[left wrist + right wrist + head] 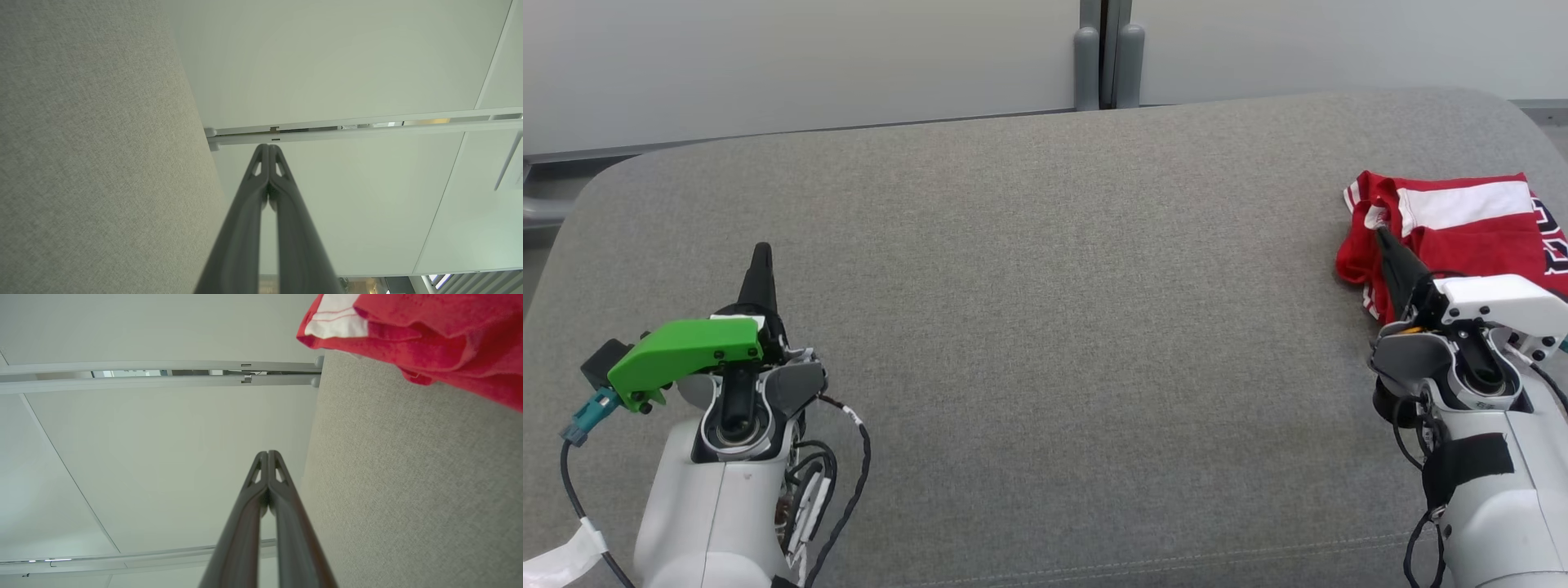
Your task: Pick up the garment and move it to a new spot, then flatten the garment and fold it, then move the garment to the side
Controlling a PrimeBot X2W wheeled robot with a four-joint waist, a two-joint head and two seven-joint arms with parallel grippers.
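The red-and-white striped cloth garment [1454,216] lies folded in a small heap at the far right end of the grey woven upholstered bench [1045,327]. It is close to the bench's rounded right corner, and its right side runs off the edge of the head view. Leftward from the garment the bench top is open grey fabric, right across to the rounded left corner and back to the rear edge. Pale wall panels [768,65] and a grey post [1107,61] stand just behind that edge. The right gripper [1383,238] sits at the garment's near left corner, dark fingers pressed tight together with nothing between them. Whether they touch the cloth I cannot tell. The left gripper [761,251], well apart from the garment over the bench's left side, is likewise closed tight and empty.
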